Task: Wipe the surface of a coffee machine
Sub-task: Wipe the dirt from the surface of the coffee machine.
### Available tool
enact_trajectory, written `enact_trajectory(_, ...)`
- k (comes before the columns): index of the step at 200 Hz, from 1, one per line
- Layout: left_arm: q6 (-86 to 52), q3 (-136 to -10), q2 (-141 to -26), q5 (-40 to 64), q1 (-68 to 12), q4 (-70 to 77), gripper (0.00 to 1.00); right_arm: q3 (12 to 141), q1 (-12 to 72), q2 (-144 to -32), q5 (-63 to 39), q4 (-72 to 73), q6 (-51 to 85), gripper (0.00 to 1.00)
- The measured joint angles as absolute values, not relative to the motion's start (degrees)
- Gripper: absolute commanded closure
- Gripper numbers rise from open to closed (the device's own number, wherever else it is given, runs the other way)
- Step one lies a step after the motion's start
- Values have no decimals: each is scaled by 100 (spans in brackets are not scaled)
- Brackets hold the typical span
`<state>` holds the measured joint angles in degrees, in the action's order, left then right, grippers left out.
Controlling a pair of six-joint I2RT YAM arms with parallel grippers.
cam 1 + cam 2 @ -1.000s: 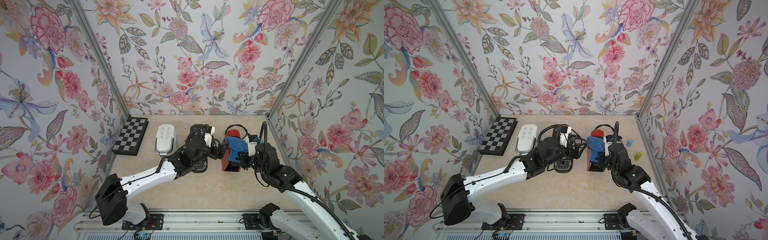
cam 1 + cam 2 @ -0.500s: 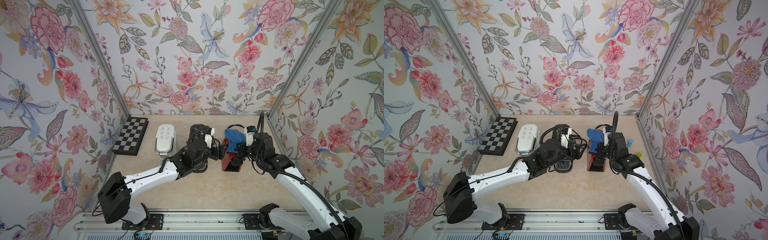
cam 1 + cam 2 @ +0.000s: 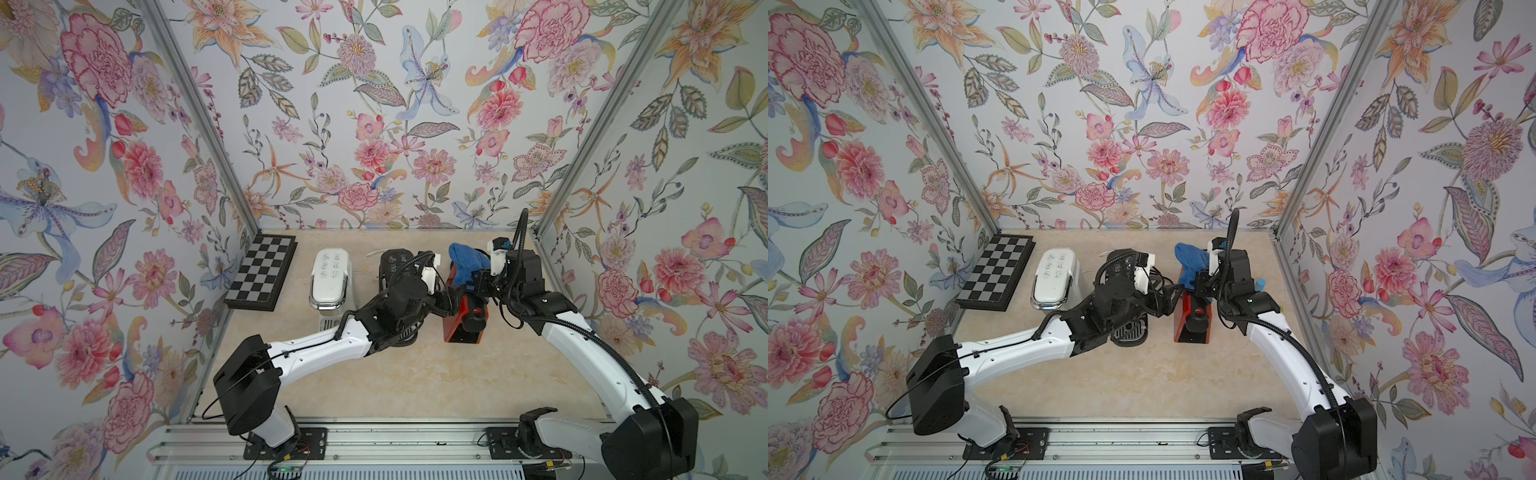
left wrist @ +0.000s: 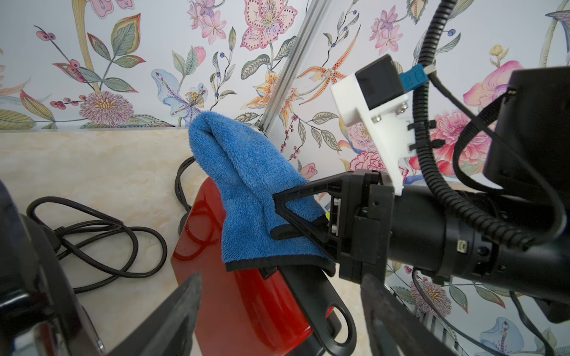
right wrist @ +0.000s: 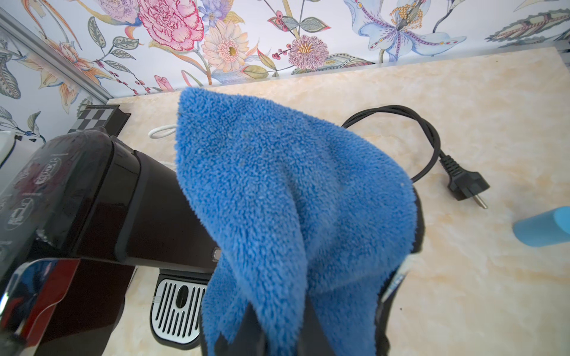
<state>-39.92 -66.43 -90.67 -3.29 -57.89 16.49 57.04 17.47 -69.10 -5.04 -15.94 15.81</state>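
Walled in on three sides by flowered panels, with a metal rail along the front edge. Wide open stretch of bench (image 3: 415, 374) between that rail and the things, all kept to the back half. Narrow gaps only between neighbours in the row; the chessboard (image 3: 262, 272) tight against the left wall.

Three coffee machines side by side: white coffee machine (image 3: 330, 276), black coffee machine (image 3: 392, 259), red coffee machine (image 3: 455, 326), the red one nearest the right wall. One chessboard. One blue cloth (image 3: 465, 259). One loose black cord (image 4: 101, 234) behind the black machine, one plug (image 5: 465, 185) lying on the bench, one small blue cylinder (image 5: 543, 228) near the right wall.

Left arm stretched low and slantwise from its base at the front rail, forearm passing over the black machine's front. Left pincer (image 4: 281, 286) spread wide, just beside the red machine on the side facing the black one; contact impossible to tell.

Right arm reaching back along the right wall, wrist bent inward. Right pincer (image 4: 275, 215) pressed together on the cloth, pinching a fold near its dark hem. Cloth draped over the rear top of the red machine, one corner standing up above it.
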Motion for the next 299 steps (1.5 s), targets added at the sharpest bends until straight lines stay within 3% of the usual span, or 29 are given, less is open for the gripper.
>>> enact_trajectory(95,-3682,-7155,-8685,-478,-6154,366,18,5450,1767,-6650,-589,-1417,1691,100)
enact_trajectory(140,-3885,-7301,-8860,-93,-6340,989,19,5321,1590,-6499,-738,-1422,1776,100)
enact_trajectory(191,-4156,-6359,-9421,-19,-6340,1822,20,5113,1332,-6219,-943,-1542,1841,100)
enact_trajectory(299,-4206,-6049,-9485,-89,-6534,2294,18,4416,2206,-4823,-521,-2071,2174,100)
